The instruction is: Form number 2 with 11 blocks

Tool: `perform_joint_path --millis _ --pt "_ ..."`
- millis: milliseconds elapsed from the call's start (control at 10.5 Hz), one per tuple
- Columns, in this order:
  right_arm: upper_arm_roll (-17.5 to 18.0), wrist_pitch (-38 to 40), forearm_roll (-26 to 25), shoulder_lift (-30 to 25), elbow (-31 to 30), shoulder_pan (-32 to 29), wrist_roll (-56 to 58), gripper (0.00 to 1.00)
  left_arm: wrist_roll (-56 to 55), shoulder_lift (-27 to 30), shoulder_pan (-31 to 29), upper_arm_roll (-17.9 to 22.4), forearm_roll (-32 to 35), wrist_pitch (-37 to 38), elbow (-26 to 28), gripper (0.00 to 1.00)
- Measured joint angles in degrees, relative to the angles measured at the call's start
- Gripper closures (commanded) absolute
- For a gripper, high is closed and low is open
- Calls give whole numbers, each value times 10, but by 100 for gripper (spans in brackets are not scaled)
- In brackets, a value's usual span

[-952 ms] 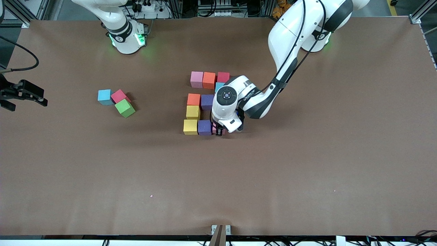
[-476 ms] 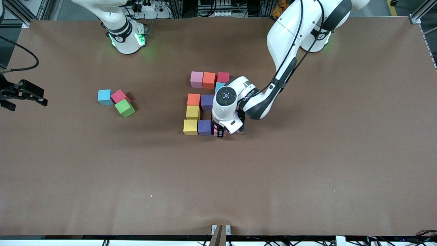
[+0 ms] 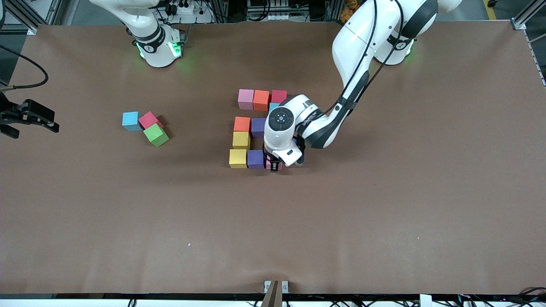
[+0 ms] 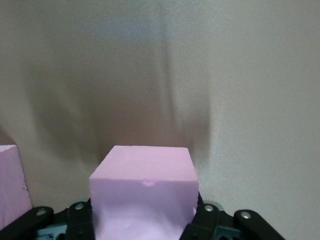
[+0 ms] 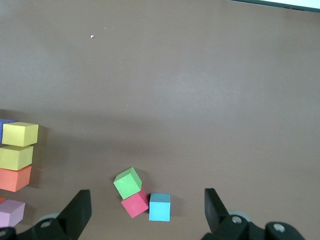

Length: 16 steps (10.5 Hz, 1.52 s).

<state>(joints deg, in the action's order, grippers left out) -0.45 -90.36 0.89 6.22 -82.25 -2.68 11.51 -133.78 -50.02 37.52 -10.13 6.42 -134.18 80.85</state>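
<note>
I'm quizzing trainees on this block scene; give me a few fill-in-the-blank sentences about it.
1. The left pincer is shut on a light ___ cube.
2. The right pincer, waiting at the table's edge, stands ___.
3. The green cube touches a ___ cube.
4. The row nearest the front camera starts with a ___ cube.

Missing words: pink; open; red; yellow

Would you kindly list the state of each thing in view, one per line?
Left tool: shut on pink cube, low at the digit's nearest row beside purple cube.
Right tool: open, waiting at the table's edge.
Digit: nearly built.
Green cube: loose, touching red cube beside blue cube.
</note>
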Motion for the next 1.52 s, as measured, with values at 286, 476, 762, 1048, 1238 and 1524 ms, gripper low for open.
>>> perform_joint_path --millis 286,476,762,1048,1238,1524 --pt "0 0 0 0 0 0 0 0 0 0 0 0 0 0 0 1" --pt "0 0 0 0 0 0 0 0 0 -1 1 0 0 0 -1 0" --pt "0 0 0 0 0 0 0 0 0 -1 8 0 0 -1 -8 0" --pt "0 1 0 0 0 -1 0 0 0 21 6 1 0 31 -25 0" --pt "1 1 0 0 0 -1 0 0 0 48 3 4 0 69 -26 0" --pt "1 1 0 0 1 -1 0 0 31 95 -26 9 1 117 -29 0"
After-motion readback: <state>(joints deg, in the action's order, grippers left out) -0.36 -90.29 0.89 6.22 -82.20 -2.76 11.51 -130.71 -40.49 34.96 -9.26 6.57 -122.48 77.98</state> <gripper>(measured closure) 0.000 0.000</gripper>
